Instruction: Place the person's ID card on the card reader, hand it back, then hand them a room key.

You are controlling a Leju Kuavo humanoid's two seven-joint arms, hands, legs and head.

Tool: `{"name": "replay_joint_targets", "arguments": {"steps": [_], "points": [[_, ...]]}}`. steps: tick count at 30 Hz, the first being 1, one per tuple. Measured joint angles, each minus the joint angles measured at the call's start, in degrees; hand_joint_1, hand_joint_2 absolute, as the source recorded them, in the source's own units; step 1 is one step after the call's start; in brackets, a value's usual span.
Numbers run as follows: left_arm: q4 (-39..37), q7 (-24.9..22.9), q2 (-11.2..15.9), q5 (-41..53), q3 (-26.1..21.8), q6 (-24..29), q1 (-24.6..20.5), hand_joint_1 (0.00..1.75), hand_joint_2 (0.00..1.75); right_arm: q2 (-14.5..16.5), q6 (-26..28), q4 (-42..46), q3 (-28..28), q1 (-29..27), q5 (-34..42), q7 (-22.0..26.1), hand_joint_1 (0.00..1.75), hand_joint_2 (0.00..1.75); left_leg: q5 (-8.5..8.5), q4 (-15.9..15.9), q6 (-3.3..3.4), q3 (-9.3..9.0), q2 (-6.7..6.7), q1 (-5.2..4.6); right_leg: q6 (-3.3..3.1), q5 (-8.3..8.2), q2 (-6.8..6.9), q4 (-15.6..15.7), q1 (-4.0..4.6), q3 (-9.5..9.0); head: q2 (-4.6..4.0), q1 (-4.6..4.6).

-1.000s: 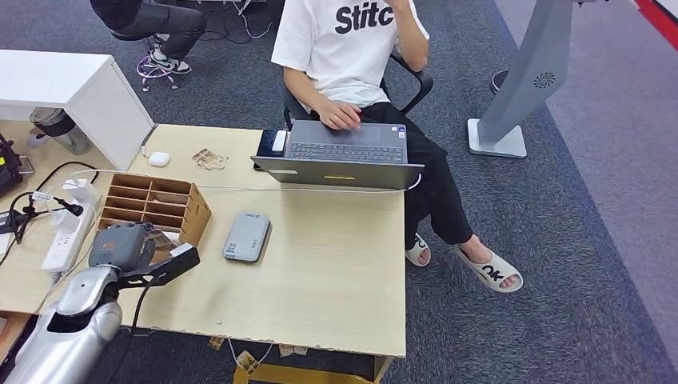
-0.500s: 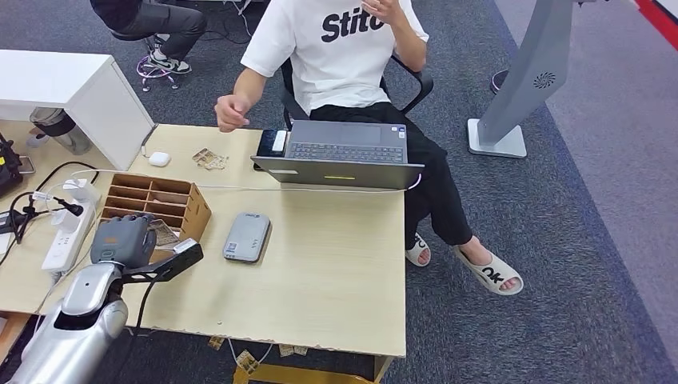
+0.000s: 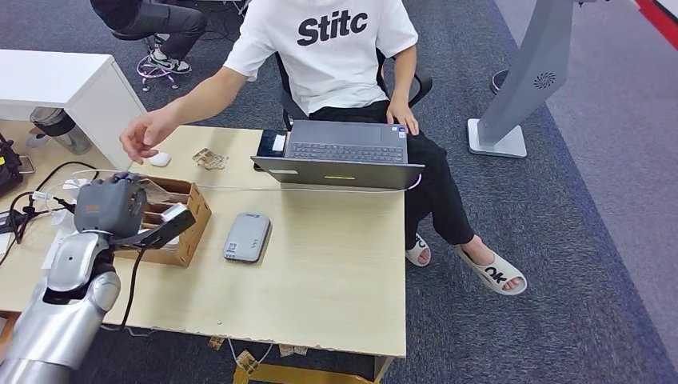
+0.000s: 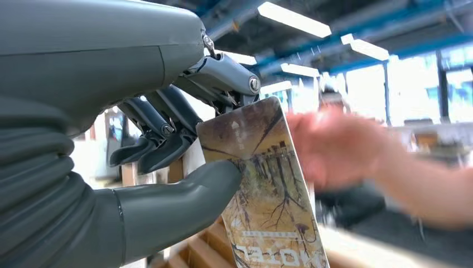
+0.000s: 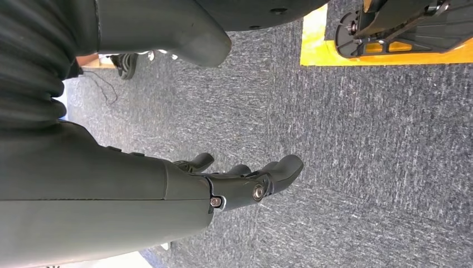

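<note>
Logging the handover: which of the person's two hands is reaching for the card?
The person's outstretched hand, above the left hand holding the room key card. Their other hand rests beside the laptop.

left arm (image 3: 68,300): silver shell with a black cable alongside. left hand (image 3: 110,206): grey ribbed cover, thick grey thumb, darker fingers (image 4: 162,125), visible screws. right hand (image 5: 167,190): grey, same build.

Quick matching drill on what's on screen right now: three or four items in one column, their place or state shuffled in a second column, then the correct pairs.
Things:
1. room key
2. card reader
3. laptop
4. right hand

Places or states:
A. hanging over grey carpet, holding nothing
B. open at the table's far edge, in front of the seated person
C. pinched in the left hand
D. lying flat on the table, beside the wooden organizer

Pairs: 1-C, 2-D, 3-B, 4-A
</note>
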State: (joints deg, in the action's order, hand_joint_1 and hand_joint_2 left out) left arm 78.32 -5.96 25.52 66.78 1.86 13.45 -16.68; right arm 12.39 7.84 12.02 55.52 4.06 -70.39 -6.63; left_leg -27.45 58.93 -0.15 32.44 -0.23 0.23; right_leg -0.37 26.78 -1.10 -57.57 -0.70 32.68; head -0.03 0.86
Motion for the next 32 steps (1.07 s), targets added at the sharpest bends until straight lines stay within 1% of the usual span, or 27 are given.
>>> {"name": "replay_joint_targets", "arguments": {"steps": [3,6,12,15,19,23,28,32], "points": [[1.14,-0.21,1.32,0.36,-1.15,1.10,-2.45,1.75,1.75,0.00,0.05,0.00,0.00,0.00,-0.01,0.14,0.00,1.75,0.01,0.00,0.00,0.00,0.00,0.00,0.00,0.00,-0.01,0.00,0.00,0.02,-0.01,0.01],[1.11,-0.14,2.53,0.76,-2.34,1.67,-5.83,1.75,1.75,0.00,0.03,0.00,0.00,0.04,-0.45,0.02,0.00,1.75,0.03,0.00,0.00,0.02,-0.02,0.01,-0.01,0.00,0.02,0.00,0.01,0.03,-0.01,0.00],[-1.62,-0.06,3.82,2.99,-2.89,2.62,-13.08,1.75,1.75,0.00,0.03,0.00,0.18,0.30,0.99,0.40,0.00,1.75,0.07,0.00,-0.05,0.03,-0.02,0.01,-0.01,-0.03,0.03,-0.01,0.01,0.03,0.00,0.00],[-3.09,0.09,3.77,3.05,-2.89,3.38,-14.91,1.75,1.75,0.00,0.08,-0.01,0.35,0.43,1.33,0.68,0.00,1.75,0.07,0.00,-0.05,0.03,-0.02,0.00,-0.02,-0.03,0.02,-0.01,0.00,0.03,-0.01,0.00],[-3.84,0.38,3.26,2.52,-2.89,5.24,-15.33,1.75,1.75,0.02,0.05,-0.02,0.44,0.56,1.25,0.80,0.00,1.75,0.07,0.00,-0.06,0.04,-0.01,0.00,-0.02,-0.03,0.00,-0.01,0.00,0.06,-0.01,0.00],[-3.94,0.75,2.57,1.77,-2.89,6.74,-15.05,0.00,1.75,0.15,0.10,-0.01,0.44,0.59,0.92,0.75,0.00,1.75,0.06,0.00,-0.06,0.10,0.05,0.00,-0.02,-0.04,-0.10,-0.01,0.00,0.14,-0.02,0.01],[-3.89,1.12,1.64,0.62,-2.94,9.26,-14.56,0.00,1.75,0.19,0.14,-0.01,0.44,0.64,0.77,0.64,0.00,1.75,0.06,0.00,-0.06,0.16,0.02,0.00,-0.02,-0.04,-0.07,-0.01,0.00,0.18,-0.01,0.01],[-3.09,2.24,1.19,-1.17,-3.49,11.95,-12.81,0.00,1.75,0.20,0.14,-0.01,0.44,0.65,0.78,0.64,0.00,1.75,0.06,0.00,-0.06,0.16,0.04,0.00,-0.02,-0.04,-0.09,-0.01,0.00,0.19,0.00,0.00]]}}
